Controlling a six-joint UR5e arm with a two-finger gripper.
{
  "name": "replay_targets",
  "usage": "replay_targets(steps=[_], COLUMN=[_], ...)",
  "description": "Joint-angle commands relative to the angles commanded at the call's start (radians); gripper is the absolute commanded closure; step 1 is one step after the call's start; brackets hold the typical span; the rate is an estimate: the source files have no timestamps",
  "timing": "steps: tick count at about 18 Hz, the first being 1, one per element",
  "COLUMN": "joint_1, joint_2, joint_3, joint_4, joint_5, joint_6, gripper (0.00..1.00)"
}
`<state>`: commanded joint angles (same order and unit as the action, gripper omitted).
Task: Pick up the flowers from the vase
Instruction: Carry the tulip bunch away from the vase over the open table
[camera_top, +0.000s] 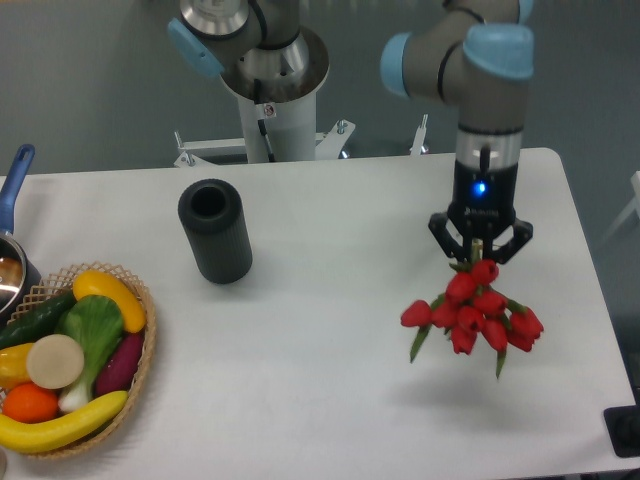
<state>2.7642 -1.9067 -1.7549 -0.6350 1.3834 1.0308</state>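
Observation:
The flowers (475, 312), a bunch of red tulip buds with green leaves, hang buds-down from my gripper (479, 256) above the right side of the table. The gripper points down at a slant and is shut on the stems, which are mostly hidden between the fingers. The bunch casts a shadow on the table below it and looks clear of the surface. The vase (215, 231), a matte dark cylinder with an open round mouth, stands upright and empty at the left-centre of the table, well left of the gripper.
A woven basket (140, 375) of colourful fruit and vegetables sits at the front left edge. A metal pot with a blue handle (14, 180) is at the far left edge. The arm's base (275, 100) stands behind the table. A dark object (625, 430) sits at the right front corner.

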Motion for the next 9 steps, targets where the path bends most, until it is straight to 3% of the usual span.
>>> replay_targets(steps=[4, 9], joint_1=[-0.005, -0.027], joint_2=[-0.015, -0.044], joint_3=[0.038, 0.167], joint_4=[-0.046, -0.233], joint_5=[0.046, 0.097], joint_6=[0.006, 0.008], gripper=[1.0, 1.0])
